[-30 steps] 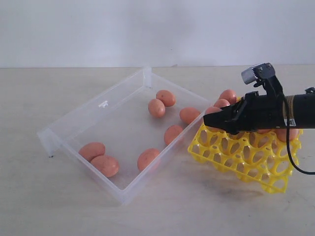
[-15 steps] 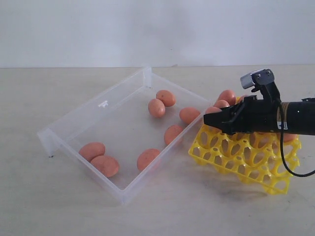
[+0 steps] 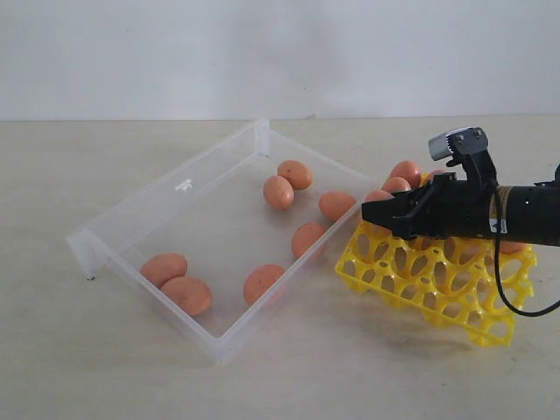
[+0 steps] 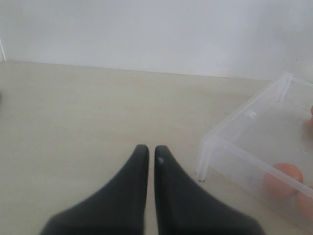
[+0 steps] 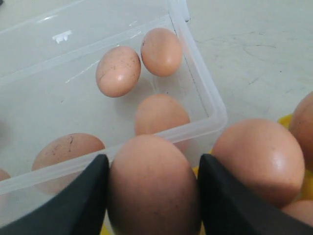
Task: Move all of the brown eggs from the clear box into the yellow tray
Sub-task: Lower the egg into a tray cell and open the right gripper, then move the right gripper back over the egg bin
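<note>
The counter (image 3: 105,367) carries everything. The clear box (image 3: 131,208) lies ahead of the right fingers (image 5: 83,196), its near wall just beyond their tips, with seven brown eggs (image 3: 278,192) left inside. The yellow tray (image 3: 420,289) sits beneath those fingers, with several eggs already seated behind and beside them.

The risk, as I judge it, lies in the lowering. A seated egg (image 5: 259,161) sits just beside the outer face of one finger, so a descent slightly off line could knock it. If the grasp loosens early, the smooth shell could also roll off the tray's edge. The cell below is hidden by the load; it is probably free, but I cannot confirm that.

The right fingers stand moderately apart, clamped on either side of one brown egg (image 5: 151,186). The left fingers (image 4: 132,196), with a corner of the box ahead of them, are pressed almost together and empty
</note>
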